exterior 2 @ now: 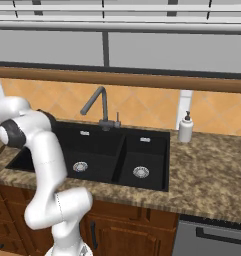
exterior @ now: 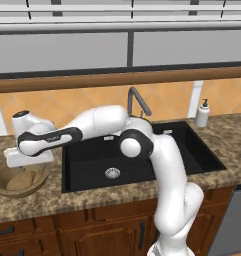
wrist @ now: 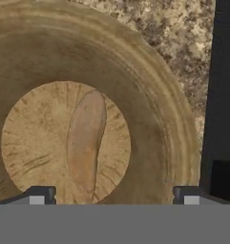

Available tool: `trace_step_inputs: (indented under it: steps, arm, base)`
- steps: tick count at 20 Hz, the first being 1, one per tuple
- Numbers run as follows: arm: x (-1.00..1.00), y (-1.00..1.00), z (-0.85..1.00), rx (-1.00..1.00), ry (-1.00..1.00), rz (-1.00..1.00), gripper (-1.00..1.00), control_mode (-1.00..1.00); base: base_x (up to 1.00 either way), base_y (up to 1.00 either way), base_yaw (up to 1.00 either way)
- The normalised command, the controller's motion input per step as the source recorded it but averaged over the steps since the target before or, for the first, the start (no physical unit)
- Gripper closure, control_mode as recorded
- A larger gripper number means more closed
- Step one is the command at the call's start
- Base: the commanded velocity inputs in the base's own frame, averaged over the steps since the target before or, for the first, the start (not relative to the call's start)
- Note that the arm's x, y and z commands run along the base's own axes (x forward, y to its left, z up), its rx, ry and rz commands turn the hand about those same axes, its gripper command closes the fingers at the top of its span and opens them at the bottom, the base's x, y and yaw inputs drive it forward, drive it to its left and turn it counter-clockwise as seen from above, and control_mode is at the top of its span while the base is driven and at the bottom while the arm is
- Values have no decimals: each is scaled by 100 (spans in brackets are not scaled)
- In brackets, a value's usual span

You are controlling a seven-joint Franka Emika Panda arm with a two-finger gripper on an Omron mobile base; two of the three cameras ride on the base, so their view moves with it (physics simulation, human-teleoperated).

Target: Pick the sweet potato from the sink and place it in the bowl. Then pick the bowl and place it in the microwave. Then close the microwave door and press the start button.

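Granite desk (exterior: 92, 197) carries black sink (exterior: 92, 170) at centre, soap bottle (exterior: 202, 114) at right, wooden bowl (exterior: 17, 182) at left. Arm bent left over sink, forearm level, hand (wrist: 111, 196) pointing straight down just above bowl (wrist: 150, 95). Fingers (wrist: 37, 195) spread wide, gripping nothing. Sweet potato (wrist: 85, 143) lies flat on bowl floor, between fingers; in hand view long axis runs bottom to top, tilted slightly right.

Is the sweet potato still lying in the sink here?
No, the sweet potato lies on the flat bottom of the bowl, seen in the hand view, with the sink basin holding none.
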Motion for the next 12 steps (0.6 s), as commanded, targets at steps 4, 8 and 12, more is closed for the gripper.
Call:
trace_step_inputs:
  steps: [4,8,12]
  arm:
    - [0,-72,31,9,0,-1,-100,-100]
    - [0,-62,5,3,0,-1,-100,-100]
    - [13,0,-23,0,0,0,-100,-100]
  base:
    - [0,0,0]
    - [0,0,0]
    - [0,0,0]
